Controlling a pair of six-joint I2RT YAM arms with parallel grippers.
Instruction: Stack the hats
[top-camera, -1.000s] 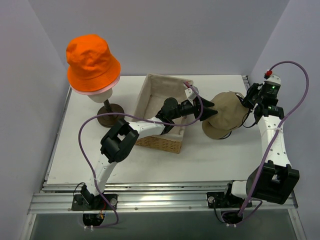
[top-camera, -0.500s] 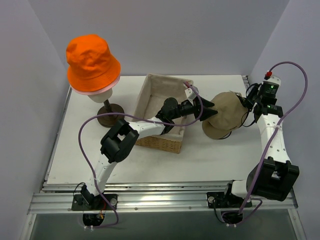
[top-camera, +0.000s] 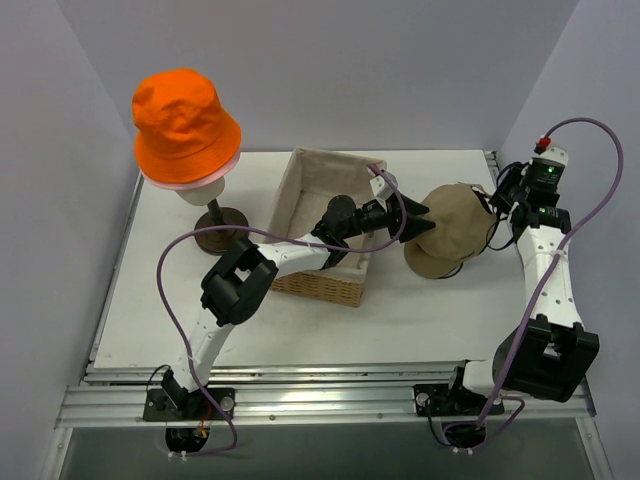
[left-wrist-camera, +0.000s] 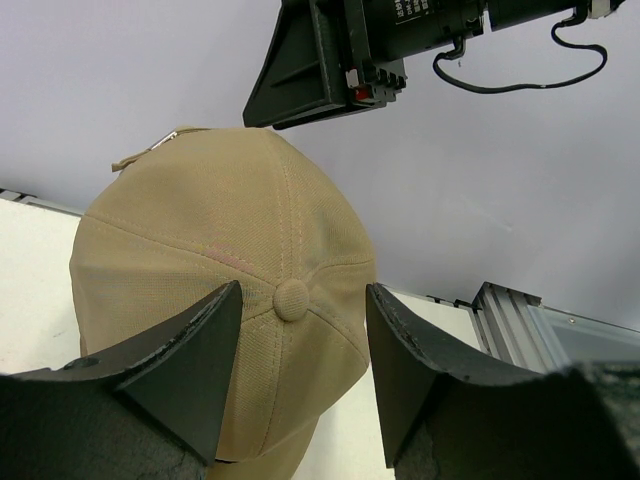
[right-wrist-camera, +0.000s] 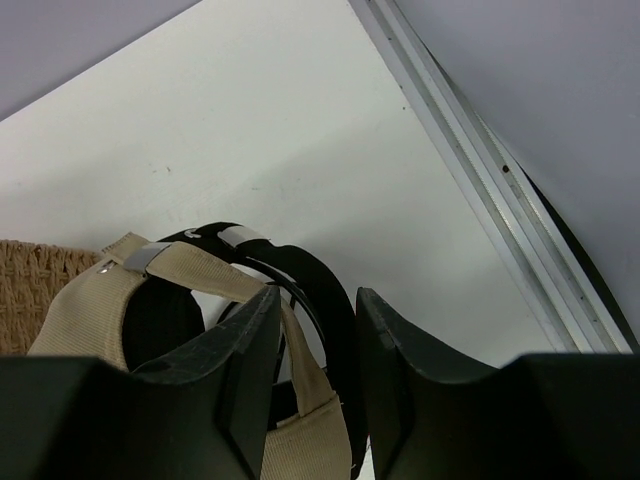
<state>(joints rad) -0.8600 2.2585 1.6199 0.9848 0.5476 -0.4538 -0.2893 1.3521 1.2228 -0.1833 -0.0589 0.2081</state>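
A tan cap (top-camera: 455, 225) is up in the air, well above the table, to the right of the basket, and it fills the left wrist view (left-wrist-camera: 220, 230). My left gripper (top-camera: 425, 222) reaches over the basket and is open, its jaws on either side of the cap's top button (left-wrist-camera: 291, 299). My right gripper (top-camera: 497, 205) is open behind the cap, with the tan back strap (right-wrist-camera: 200, 270) and a black cap's strap (right-wrist-camera: 330, 290) between its fingers. The orange bucket hat (top-camera: 183, 120) sits over the pale pink hat's rim (top-camera: 226, 168) on the stand at the far left.
The woven basket (top-camera: 320, 165) with cloth lining stands mid-table under my left arm. The cream mannequin head (top-camera: 196, 193) stands on a dark round base (top-camera: 220, 232). Walls close in at left, back and right. A metal rail (right-wrist-camera: 480, 180) runs along the table's right edge.
My right wrist has shifted slightly right and away from the cap. The left arm and the hats have not moved.
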